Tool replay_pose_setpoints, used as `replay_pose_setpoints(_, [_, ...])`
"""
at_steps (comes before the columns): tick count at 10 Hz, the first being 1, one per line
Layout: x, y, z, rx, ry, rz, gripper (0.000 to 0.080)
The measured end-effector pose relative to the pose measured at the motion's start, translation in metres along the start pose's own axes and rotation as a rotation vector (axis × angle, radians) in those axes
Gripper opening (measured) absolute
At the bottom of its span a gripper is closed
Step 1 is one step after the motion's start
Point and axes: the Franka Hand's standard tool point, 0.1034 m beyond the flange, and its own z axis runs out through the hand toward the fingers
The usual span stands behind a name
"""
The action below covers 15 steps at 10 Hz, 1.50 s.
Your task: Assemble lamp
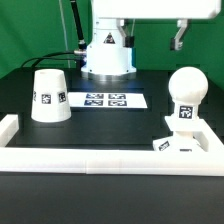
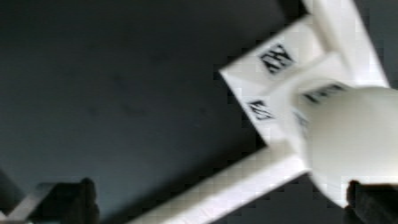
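Jaws [image 1: 178, 41] well above bulb [image 1: 186, 92] on base [image 1: 182, 143]

Exterior view. Shade [image 1: 50, 95] sits wide end down on the black table [image 1: 20, 200], toward the view's left. Marker board [image 1: 105, 99] lies flat mid-table, before the arm's white pedestal [image 1: 107, 55]. Bulb [image 1: 186, 97] stands upright on the square base [image 1: 183, 141] at the view's right, just behind the long white rail [image 1: 100, 157]. Gripper [image 1: 179, 38] hangs above the bulb, well apart; fingers fully parted.
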Motion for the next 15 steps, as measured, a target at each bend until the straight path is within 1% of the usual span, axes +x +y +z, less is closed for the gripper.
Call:
replay_pose_setpoints(1, [0.001,0.017,0.002,-0.001,-0.011,0.002,0.0698])
replay_pose_setpoints(2, [0.003,0.041,0.004,0.003,-0.017,-0.007,0.0698])
replay_pose_setpoints(3, [0.006,0.059,0.006,0.01,-0.012,-0.015,0.0698])
replay_pose_setpoints(4, [0.006,0.069,0.009,0.017,-0.005,-0.011,0.0698])
replay_pose_setpoints(5, [0.005,0.064,0.008,0.017,-0.004,-0.012,0.0698])
replay_pose_setpoints(8, [0.004,0.061,0.009,0.02,-0.005,-0.018,0.0698])
replay_pose_setpoints(9, [0.005,0.058,0.007,0.036,-0.004,-0.019,0.0698])
replay_pose_setpoints(10, [0.003,0.071,0.01,0.041,0.0,-0.03,0.0698])
replay_pose_setpoints(12, [-0.011,0.108,0.02,0.045,0.015,-0.07,0.0698])
replay_pose_setpoints(13, [-0.011,0.12,0.024,0.046,0.01,-0.083,0.0698])
replay_pose_setpoints(14, [-0.01,0.135,0.028,0.053,0.006,-0.086,0.0698])
replay_pose_setpoints(15, [-0.009,0.148,0.03,0.052,0.0,-0.073,0.0698])
